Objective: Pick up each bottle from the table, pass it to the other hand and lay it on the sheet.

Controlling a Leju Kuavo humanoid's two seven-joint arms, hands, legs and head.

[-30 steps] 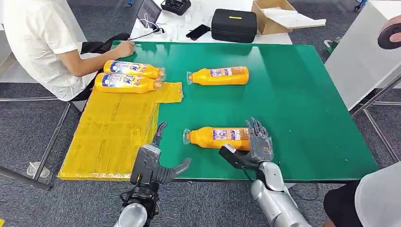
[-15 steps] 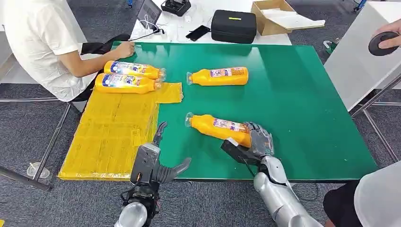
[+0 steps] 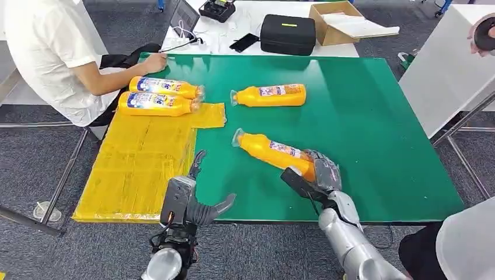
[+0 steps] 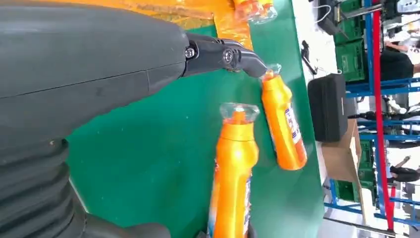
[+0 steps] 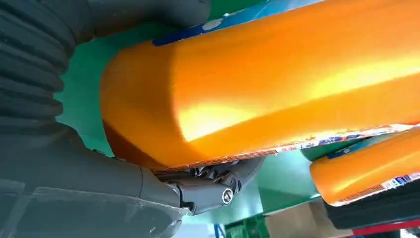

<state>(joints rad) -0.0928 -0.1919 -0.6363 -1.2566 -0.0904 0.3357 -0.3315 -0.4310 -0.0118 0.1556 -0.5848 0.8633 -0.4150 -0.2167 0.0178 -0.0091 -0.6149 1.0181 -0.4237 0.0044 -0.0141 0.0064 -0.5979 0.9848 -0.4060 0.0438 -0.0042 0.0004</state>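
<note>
Bottle (image 3: 271, 153) in play sat clamped by its base in my right hand (image 3: 318, 173), near the front edge of the green table (image 3: 373, 116), its long axis slanting away and to the left with the capped neck pointing toward the yellow sheet (image 3: 137, 157). My left hand (image 3: 192, 204) waited with fingers spread and nothing in them, just left of the neck, so I judged it the nearer receiver. Two bottles (image 3: 157, 96) lay on the sheet already; another bottle (image 3: 269, 94) lay farther back on the table.

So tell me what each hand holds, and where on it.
Right hand grips the near orange bottle by its base end. Left hand holds nothing.
</note>
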